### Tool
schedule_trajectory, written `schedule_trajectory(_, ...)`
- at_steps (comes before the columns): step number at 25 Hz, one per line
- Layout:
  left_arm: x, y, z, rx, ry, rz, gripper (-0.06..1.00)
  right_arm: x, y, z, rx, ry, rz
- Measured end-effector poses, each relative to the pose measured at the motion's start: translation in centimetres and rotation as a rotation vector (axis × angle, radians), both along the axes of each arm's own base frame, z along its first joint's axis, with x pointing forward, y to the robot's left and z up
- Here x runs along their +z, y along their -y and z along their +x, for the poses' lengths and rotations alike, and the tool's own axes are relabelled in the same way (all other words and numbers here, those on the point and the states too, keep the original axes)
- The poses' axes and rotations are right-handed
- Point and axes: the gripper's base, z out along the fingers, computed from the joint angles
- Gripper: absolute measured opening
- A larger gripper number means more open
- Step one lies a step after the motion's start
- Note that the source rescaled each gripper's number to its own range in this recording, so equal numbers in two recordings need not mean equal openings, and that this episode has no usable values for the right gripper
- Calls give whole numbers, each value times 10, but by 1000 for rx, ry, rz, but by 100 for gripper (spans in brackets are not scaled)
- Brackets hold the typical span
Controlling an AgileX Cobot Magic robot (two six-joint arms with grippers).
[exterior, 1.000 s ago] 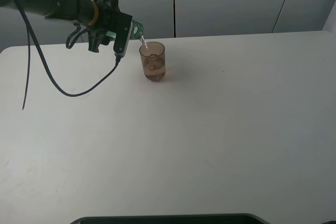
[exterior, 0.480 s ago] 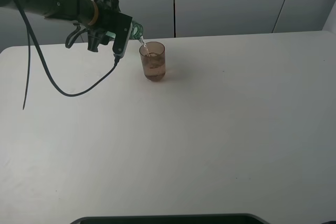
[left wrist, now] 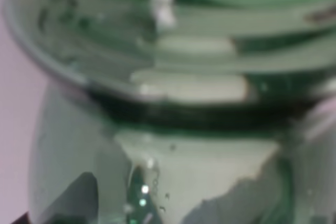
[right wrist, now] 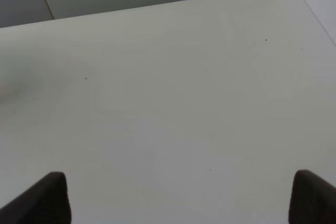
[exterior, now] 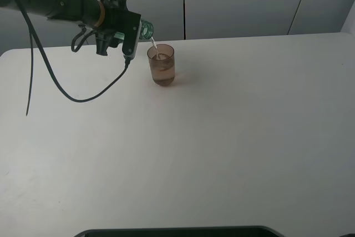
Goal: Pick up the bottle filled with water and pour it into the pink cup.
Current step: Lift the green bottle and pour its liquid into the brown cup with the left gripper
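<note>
Now one bottle (exterior: 146,29), clamped tilted in the left end effector (exterior: 132,33), pours into one pink cup (exterior: 161,66) standing on the tabletop (exterior: 233,137); the right end effector (right wrist: 178,198) is spread wide.

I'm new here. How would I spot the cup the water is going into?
Start at the big white table and look to its far left part, where a black arm reaches in. Just below the mouth of the tilted green bottle stands the pink cup. Unlike the bottle, it is upright, brownish-pink and handleless.
</note>
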Motion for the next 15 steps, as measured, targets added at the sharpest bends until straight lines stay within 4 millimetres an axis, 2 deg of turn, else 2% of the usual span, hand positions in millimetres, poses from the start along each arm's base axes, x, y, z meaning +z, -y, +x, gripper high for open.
schedule_trajectory(15,1,2,0,103,-63,-165,1,0,0,0,0,0,0)
